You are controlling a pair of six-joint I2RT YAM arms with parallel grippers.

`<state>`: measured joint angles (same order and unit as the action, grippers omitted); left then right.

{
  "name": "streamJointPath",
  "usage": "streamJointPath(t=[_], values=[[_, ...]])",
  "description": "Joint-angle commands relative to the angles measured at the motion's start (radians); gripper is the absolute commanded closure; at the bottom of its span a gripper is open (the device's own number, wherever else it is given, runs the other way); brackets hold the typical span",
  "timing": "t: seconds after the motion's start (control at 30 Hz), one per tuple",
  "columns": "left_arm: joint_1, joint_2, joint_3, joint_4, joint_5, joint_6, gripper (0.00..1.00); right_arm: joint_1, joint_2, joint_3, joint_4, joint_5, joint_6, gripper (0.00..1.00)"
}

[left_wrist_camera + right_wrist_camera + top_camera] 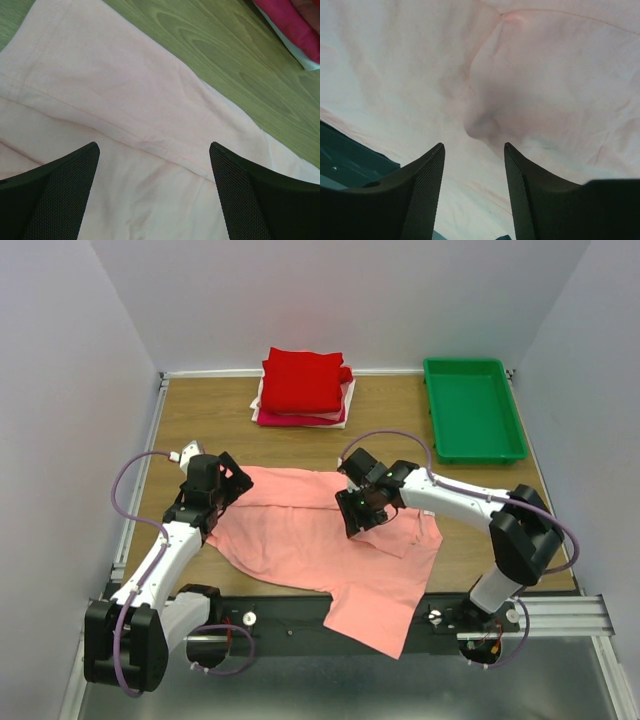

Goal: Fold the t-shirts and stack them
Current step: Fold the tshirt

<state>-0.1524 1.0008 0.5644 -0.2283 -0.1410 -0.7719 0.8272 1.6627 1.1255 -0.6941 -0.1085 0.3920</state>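
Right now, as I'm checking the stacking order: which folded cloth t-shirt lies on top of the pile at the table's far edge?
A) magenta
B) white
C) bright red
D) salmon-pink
C: the bright red folded cloth t-shirt lies uppermost, with nothing resting on it.

Green plastic tray (474,410) at the far right corner of the wooden table (200,420)

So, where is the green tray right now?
In the top view, the green tray sits at the far right of the table, to the right of the stack of folded shirts.
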Motion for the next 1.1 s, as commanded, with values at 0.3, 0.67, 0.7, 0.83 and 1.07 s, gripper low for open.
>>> streamJointPath(t=[0.3,0.67,0.7,0.83,1.07], values=[[-0.006,0.009,0.017,0.000,0.018,0.005,0.02,-0.097,-0.191,-0.108,-0.038,0.269,0.139,0.05],[-0.009,0.154,0.006,0.156,0.107,0.036,0.02,-0.227,-0.195,-0.276,-0.031,0.361,0.189,0.04],[-0.009,0.168,0.009,0.168,0.113,0.043,0.02,-0.230,-0.167,-0.276,-0.030,0.394,0.191,0.04],[-0.006,0.272,0.054,0.169,0.086,0.049,0.02,-0.240,-0.110,-0.268,-0.031,0.463,0.209,0.04],[0.033,0.401,0.115,0.164,0.034,0.063,0.02,-0.254,-0.034,-0.214,-0.012,0.514,0.205,0.04]])
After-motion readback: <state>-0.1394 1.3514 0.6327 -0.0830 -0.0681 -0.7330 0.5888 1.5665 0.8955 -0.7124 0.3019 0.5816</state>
